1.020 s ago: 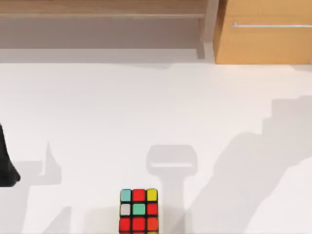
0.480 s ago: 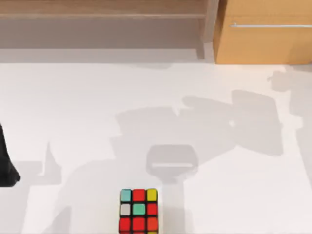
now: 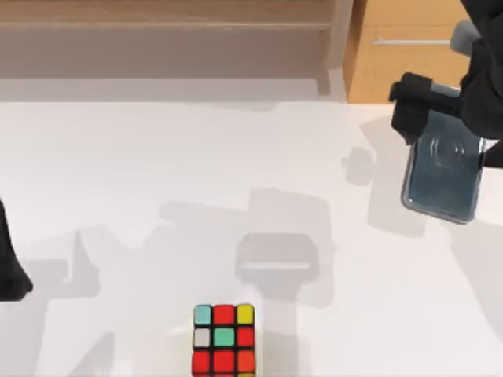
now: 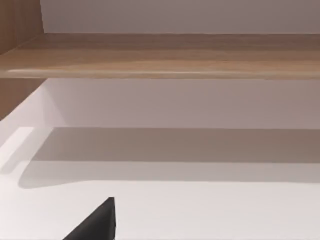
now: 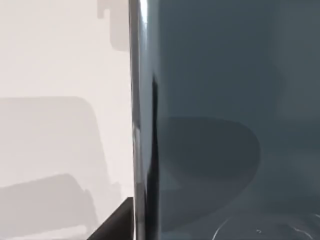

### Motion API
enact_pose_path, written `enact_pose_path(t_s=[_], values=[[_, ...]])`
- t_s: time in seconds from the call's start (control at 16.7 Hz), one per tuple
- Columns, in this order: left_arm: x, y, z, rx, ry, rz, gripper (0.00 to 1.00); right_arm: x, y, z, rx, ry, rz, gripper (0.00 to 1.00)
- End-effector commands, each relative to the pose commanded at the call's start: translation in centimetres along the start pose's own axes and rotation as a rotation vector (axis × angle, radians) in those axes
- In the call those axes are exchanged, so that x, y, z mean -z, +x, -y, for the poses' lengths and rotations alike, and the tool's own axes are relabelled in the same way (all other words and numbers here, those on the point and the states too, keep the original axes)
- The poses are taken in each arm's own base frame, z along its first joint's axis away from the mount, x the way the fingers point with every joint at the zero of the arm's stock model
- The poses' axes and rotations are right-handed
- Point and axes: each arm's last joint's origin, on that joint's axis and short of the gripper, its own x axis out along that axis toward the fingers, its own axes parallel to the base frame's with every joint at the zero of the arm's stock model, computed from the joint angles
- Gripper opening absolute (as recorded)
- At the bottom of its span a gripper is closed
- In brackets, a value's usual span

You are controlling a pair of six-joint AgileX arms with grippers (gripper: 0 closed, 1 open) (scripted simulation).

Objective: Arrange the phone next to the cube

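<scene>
The phone [image 3: 442,174], a glossy dark grey-blue slab with a round mark, hangs above the table at the far right, its long side running front to back. My right gripper [image 3: 448,132] is shut on its far end, a black finger [image 3: 409,110] pressing its left edge. In the right wrist view the phone [image 5: 225,100] is very close, with its silvery rim [image 5: 140,125] and a black fingertip [image 5: 116,222] beside it. The cube [image 3: 224,343] sits at the table's front edge, left of centre, well apart from the phone. My left arm [image 3: 9,267] is parked at the left edge.
A wooden shelf [image 3: 165,23] and a wooden cabinet [image 3: 424,71] with a metal handle line the back of the white table [image 3: 196,173]. The left wrist view looks along the table to the shelf [image 4: 160,55], with a black fingertip [image 4: 97,225] in the corner.
My right arm has come into the top view at the far right, carrying the phone. Its shadow has shifted across the table. The cube and the left arm have not moved.
</scene>
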Motion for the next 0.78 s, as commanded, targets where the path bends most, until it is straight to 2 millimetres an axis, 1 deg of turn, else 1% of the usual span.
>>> enact_pose_path(t_s=[0.18,0.36,0.6,0.78], values=[[0.0,0.0,0.0,0.000,0.000,0.000,1.00,4.2,1.1,-2.6,0.000,-0.053,-0.076,0.00],[0.0,0.0,0.0,0.000,0.000,0.000,1.00,8.3,2.3,-4.4,0.021,-0.118,-0.153,0.00],[0.0,0.0,0.0,0.000,0.000,0.000,1.00,12.9,4.0,-5.5,0.067,-0.203,-0.239,0.00],[0.0,0.0,0.0,0.000,0.000,0.000,1.00,15.0,4.9,-5.6,0.100,-0.247,-0.280,0.00]])
